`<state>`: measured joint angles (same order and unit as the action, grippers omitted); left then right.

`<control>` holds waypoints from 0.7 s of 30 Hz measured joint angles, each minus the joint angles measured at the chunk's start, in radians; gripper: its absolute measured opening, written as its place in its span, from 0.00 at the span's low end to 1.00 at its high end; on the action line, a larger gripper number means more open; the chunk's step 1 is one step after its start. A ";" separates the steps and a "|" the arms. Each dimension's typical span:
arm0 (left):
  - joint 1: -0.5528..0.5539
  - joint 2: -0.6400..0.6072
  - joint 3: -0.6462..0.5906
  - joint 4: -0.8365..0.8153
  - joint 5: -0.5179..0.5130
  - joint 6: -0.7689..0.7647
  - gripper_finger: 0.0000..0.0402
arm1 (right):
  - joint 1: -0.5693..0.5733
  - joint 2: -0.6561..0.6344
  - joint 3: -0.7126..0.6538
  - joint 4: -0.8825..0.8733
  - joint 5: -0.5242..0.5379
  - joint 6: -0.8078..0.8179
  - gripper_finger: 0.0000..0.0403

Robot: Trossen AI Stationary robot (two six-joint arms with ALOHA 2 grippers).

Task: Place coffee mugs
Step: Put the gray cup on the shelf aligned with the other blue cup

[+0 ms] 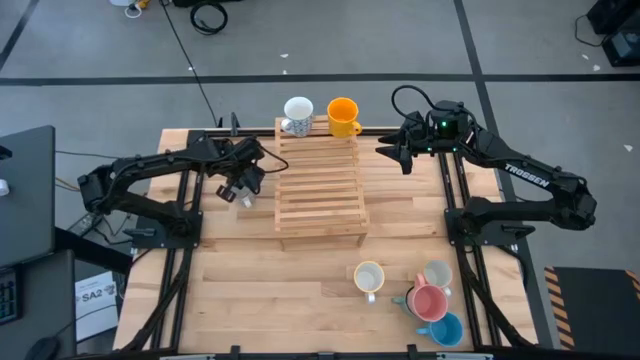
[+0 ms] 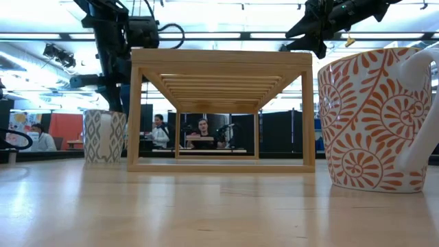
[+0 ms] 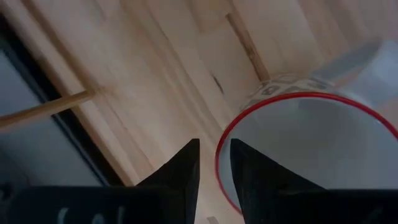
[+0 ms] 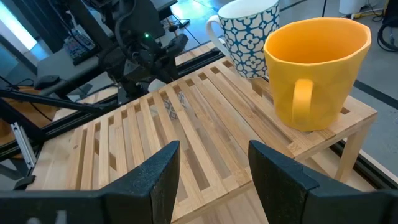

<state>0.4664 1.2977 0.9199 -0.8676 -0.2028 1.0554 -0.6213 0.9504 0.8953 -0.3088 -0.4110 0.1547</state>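
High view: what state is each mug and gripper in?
left gripper, part open at red-rimmed mug.
red-rimmed mug, upright on table.
right gripper, open, empty.
orange mug, upright on rack.
blue-patterned mug, upright on rack.
cream mug, upright on table.
pale mug, upright on table.
pink mug, upright on table.
blue mug, upright on table.

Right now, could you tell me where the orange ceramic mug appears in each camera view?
High view: orange ceramic mug on the far end of the wooden slatted rack.
Low view: not in it.
Left wrist view: not in it.
Right wrist view: mug on the rack's corner.
Shared landmark: the blue-patterned white mug beside it.
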 joint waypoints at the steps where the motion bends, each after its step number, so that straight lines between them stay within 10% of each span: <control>1: -0.001 -0.008 0.000 -0.001 0.000 -0.007 0.24 | 0.000 0.000 0.000 0.000 0.000 0.000 0.49; 12: -0.088 -0.116 0.000 -0.029 -0.124 -0.221 0.24 | 0.000 0.000 0.000 0.000 0.000 0.000 0.49; 21: -0.292 -0.181 0.000 -0.038 -0.151 -0.912 0.24 | 0.000 0.000 0.000 0.000 -0.002 0.000 0.49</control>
<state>0.1741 1.1167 0.9195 -0.9053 -0.3536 0.1438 -0.6214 0.9505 0.8953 -0.3092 -0.4133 0.1547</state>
